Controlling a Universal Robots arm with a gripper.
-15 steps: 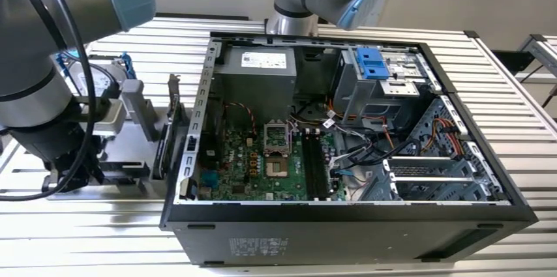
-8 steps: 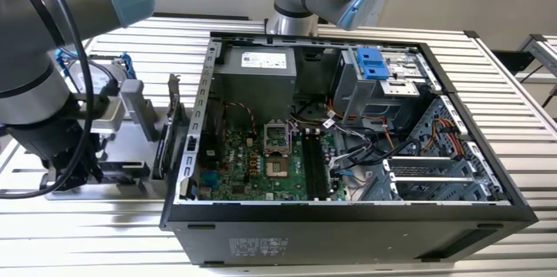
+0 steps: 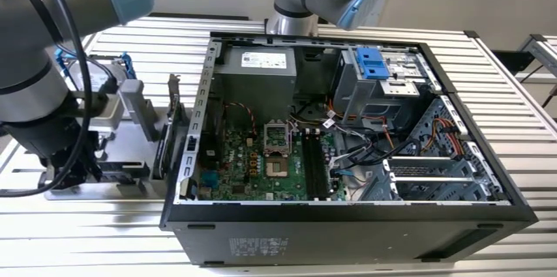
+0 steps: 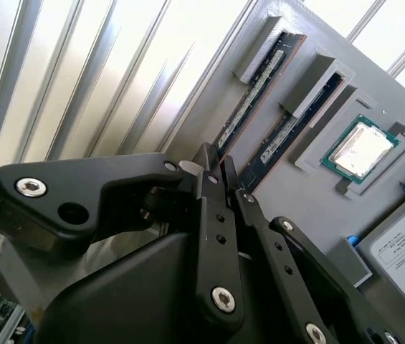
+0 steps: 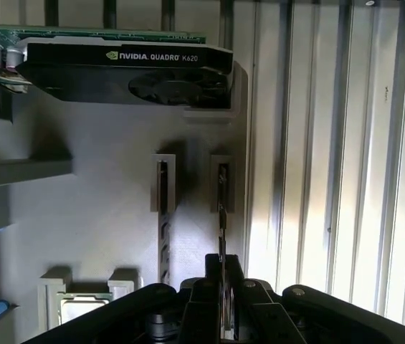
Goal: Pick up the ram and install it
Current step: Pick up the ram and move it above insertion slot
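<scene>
Jaws pinch the ram (image 5: 221, 215), which stands on edge in a tray (image 5: 102, 229) slot, seemingly so the gripper (image 5: 222, 264) can clamp its flat faces.

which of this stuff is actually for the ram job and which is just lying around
For the job: the ram, the gripper over it, the motherboard's memory slots.
Lying about: second ram stick, graphics card, CPU chip, hard drive.
</scene>
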